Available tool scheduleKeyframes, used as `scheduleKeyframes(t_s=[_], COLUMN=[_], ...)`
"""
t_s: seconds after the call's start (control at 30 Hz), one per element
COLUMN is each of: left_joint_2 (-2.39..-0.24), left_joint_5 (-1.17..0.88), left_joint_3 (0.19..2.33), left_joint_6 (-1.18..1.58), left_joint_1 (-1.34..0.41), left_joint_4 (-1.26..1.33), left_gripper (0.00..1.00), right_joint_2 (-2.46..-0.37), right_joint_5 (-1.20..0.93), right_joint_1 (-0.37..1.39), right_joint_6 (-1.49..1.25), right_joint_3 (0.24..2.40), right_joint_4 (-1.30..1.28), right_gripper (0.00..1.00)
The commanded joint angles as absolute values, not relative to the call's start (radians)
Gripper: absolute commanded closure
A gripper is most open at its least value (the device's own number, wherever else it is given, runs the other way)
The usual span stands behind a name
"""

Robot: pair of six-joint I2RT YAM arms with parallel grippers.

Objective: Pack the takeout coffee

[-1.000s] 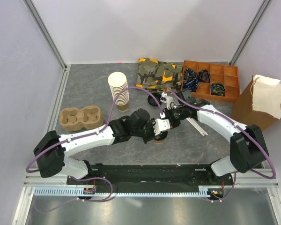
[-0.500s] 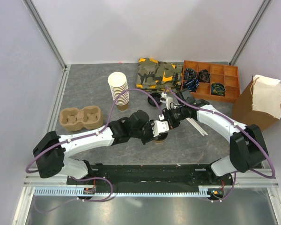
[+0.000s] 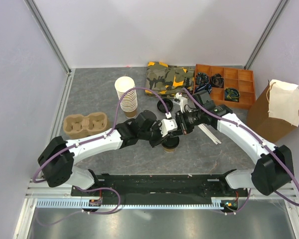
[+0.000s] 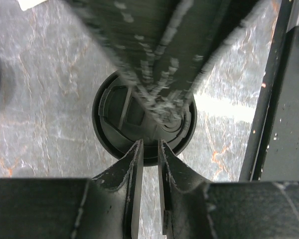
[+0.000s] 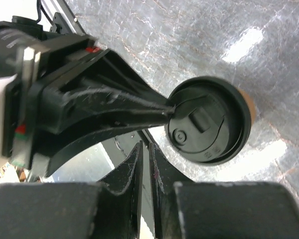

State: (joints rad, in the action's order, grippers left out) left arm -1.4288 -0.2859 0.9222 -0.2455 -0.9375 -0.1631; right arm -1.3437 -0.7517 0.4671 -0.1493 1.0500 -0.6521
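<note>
On the table [image 3: 94, 94] — takeout coffee [image 3: 170, 144] upright, lid [image 5: 209, 127] up

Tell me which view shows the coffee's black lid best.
Right wrist: the whole lid shows nearly unobstructed, sip tab and rim clear, with a sliver of brown cup behind. Left wrist shows it half covered by the blurred right gripper. Top external shows it tiny and partly hidden.

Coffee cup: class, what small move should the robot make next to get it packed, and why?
Probably open the left gripper wider and lower it around the coffee cup. The cup stands upright on the table with its lid on, and that gripper, slightly open, and the right gripper, shut, are both above it, holding nothing.
</note>
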Motion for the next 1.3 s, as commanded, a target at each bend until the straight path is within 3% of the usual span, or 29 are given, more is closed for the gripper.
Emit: scheduleKeyframes(t_s=[0.0, 0.23, 0.6, 0.87, 1.13, 1.27], left_joint_2=[-1.450, -1.448, -1.447, -1.433, -1.376, -1.387], left_joint_5=[-0.316, -0.324, -0.325, -0.334, -0.426, -0.431], left_joint_3=[0.937, 0.933, 0.930, 0.925, 1.041, 1.062], left_joint_6=[-0.215, -0.209, -0.219, -0.222, -0.071, -0.057], left_joint_1=[-0.931, -0.931, -0.930, -0.930, -0.850, -0.796], left_joint_4=[-0.138, -0.140, -0.144, -0.144, -0.235, -0.256], left_gripper=[0.75, 0.75, 0.76, 0.75, 0.61, 0.59], right_joint_2=[-1.279, -1.278, -1.451, -1.333, -1.359, -1.402], right_joint_5=[-0.738, -0.730, -0.679, -0.770, -0.657, -0.614], right_joint_1=[0.465, 0.463, 0.428, 0.423, 0.422, 0.420], right_joint_6=[-0.144, -0.160, -0.131, -0.109, -0.115, -0.104], right_joint_3=[1.051, 0.990, 0.925, 0.956, 0.997, 1.003], right_joint_4=[-0.693, -0.686, -0.652, -0.690, -0.695, -0.683], right_gripper=[0.84, 0.85, 0.87, 0.88, 0.86, 0.87])
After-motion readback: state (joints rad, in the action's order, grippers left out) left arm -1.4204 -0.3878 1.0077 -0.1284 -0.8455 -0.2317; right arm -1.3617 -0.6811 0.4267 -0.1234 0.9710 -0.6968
